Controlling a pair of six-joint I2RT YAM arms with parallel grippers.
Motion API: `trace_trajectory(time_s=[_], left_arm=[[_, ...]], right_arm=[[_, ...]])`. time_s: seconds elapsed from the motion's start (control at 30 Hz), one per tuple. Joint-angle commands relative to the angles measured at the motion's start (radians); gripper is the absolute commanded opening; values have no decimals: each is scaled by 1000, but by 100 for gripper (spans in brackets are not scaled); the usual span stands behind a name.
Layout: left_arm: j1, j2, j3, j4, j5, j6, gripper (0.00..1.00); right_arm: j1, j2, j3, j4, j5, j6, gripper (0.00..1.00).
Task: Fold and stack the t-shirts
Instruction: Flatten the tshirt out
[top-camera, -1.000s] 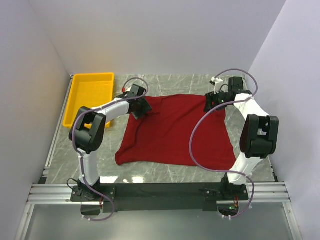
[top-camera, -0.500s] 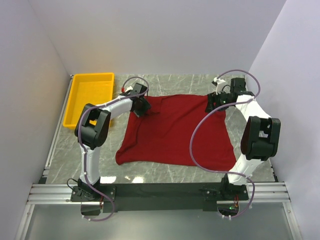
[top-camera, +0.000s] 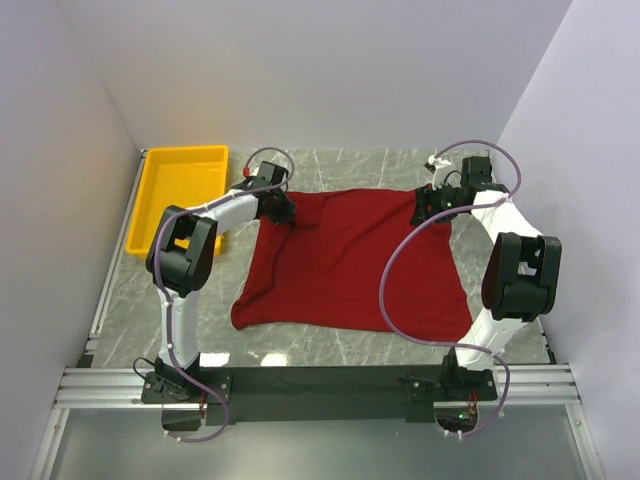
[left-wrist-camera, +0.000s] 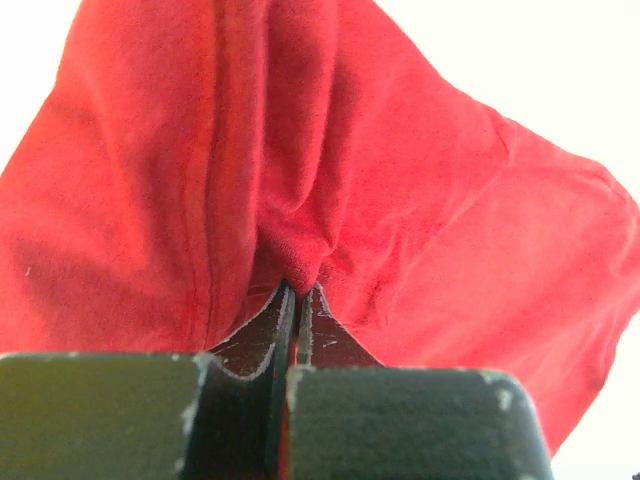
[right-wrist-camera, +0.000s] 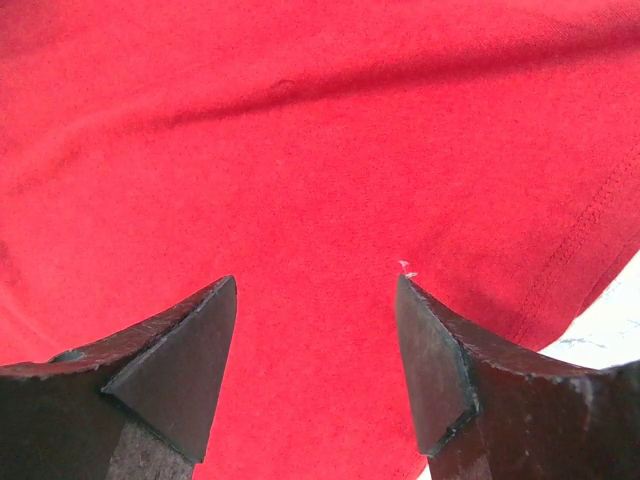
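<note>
The dark red t-shirt (top-camera: 350, 260) lies spread on the marble table, wider at the near edge. My left gripper (top-camera: 281, 211) is at its far left corner, shut on a pinch of the t-shirt (left-wrist-camera: 300, 240); the cloth bunches up from between the closed fingertips (left-wrist-camera: 283, 300). My right gripper (top-camera: 427, 207) is at the far right corner, open, its two fingers (right-wrist-camera: 200, 340) spread just above the flat cloth (right-wrist-camera: 320, 180), with the hem (right-wrist-camera: 590, 220) and bare table to their right.
A yellow plastic tray (top-camera: 150, 215) stands at the far left against the wall. White walls close in the table on the left, back and right. A purple cable loops from the right arm over the cloth's right part.
My left gripper has closed on the t-shirt's far left corner and shifted slightly toward the back. The right gripper has stayed open over the far right corner.
</note>
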Motion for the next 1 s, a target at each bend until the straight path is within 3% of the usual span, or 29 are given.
trace_trajectory(time_s=[0.0, 0.3, 0.47, 0.63, 0.8, 0.97], left_arm=[[15, -31, -5, 132, 115, 102, 0], [62, 95, 237, 240, 359, 144, 1], [76, 184, 319, 214, 423, 144, 8], [91, 187, 302, 226, 451, 165, 15], [105, 183, 328, 169, 445, 245, 36], [128, 106, 322, 132, 370, 369, 37]], right_arm=[[-8, -49, -10, 26, -19, 5, 71], [-8, -46, -11, 30, -20, 10, 71], [-10, -41, -11, 33, -17, 11, 71], [-8, -35, -10, 41, -17, 13, 71], [-8, -24, 7, 32, -19, 13, 71], [-8, -24, 15, 29, -23, 11, 71]])
